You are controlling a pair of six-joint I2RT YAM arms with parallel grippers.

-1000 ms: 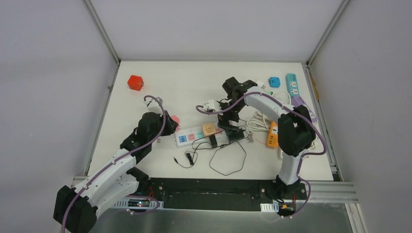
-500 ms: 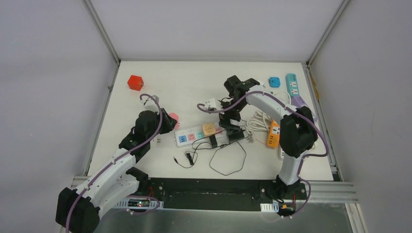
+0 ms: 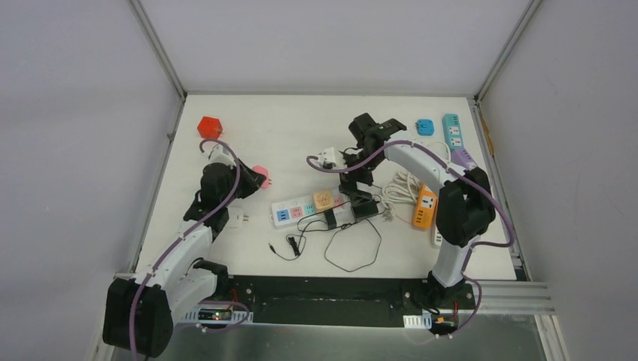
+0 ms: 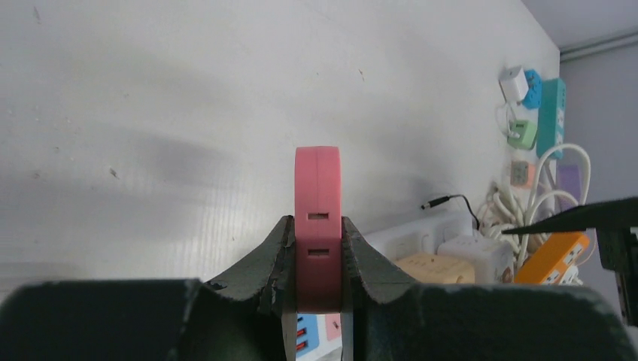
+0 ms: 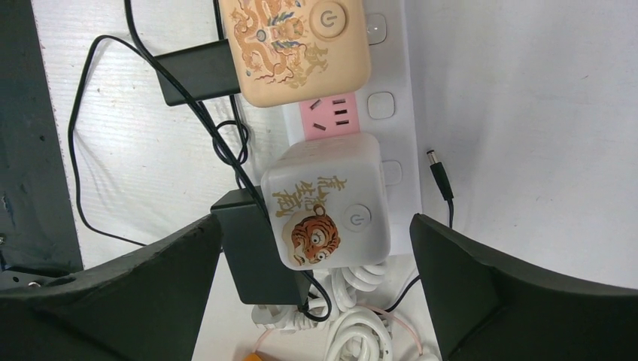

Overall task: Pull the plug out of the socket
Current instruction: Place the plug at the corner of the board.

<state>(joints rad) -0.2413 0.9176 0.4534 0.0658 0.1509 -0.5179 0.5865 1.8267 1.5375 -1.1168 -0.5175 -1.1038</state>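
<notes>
My left gripper [image 3: 254, 180] is shut on a pink plug [image 3: 262, 174] and holds it above the table, left of and apart from the white power strip [image 3: 295, 211]. In the left wrist view the pink plug [image 4: 317, 218] stands upright between the fingers, with the strip [image 4: 421, 235] behind it. My right gripper [image 3: 352, 186] is open above the strip's right end. In the right wrist view its jaws stand wide on either side of a white tiger-print cube [image 5: 327, 210] plugged into the strip [image 5: 393, 98], next to a beige cube [image 5: 301, 45] and a black adapter [image 5: 252, 252].
A red cube [image 3: 209, 127] lies at the back left. A white adapter [image 3: 325, 159] sits beside my left arm. A blue cube [image 3: 425, 126], a teal strip [image 3: 452, 131], an orange socket [image 3: 424, 207] and white coiled cables [image 3: 399, 188] crowd the right. A thin black cable [image 3: 353, 248] loops in front.
My left arm has carried the pink plug left and back, farther from the power strip. My right gripper has stayed open over the strip's right end.
</notes>
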